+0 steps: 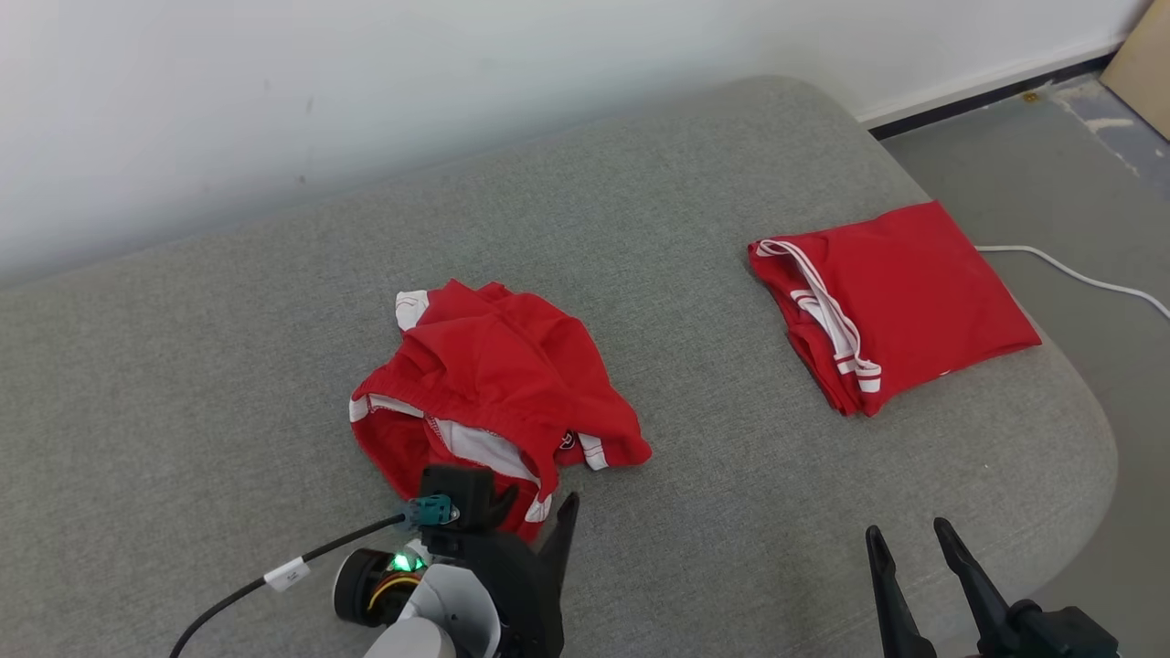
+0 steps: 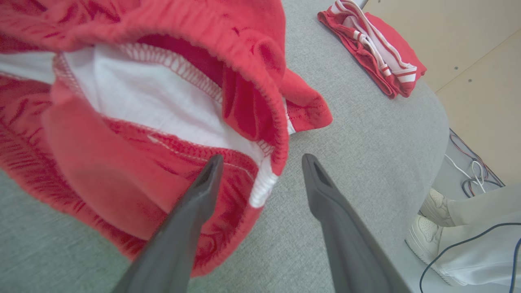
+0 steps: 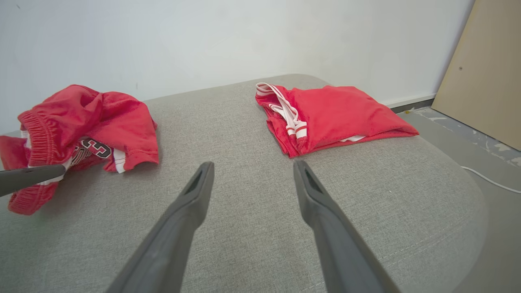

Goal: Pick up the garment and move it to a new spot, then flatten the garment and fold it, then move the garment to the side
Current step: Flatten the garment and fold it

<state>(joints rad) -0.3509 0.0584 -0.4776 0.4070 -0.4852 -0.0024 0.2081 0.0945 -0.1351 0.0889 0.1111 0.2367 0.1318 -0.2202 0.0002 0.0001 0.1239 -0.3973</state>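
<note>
Left tool at garment, sneakers beyond

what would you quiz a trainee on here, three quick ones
1. True or false: the left jaws are shut on the crumpled garment.
2. Where is the folded garment? A: near the right end of the grey cushion; B: on the floor; C: under the crumpled one.
3. Fill in: both garments are red with ____ trim.
Key: 1 false, they stand open at its edge; 2 A; 3 white.
</note>
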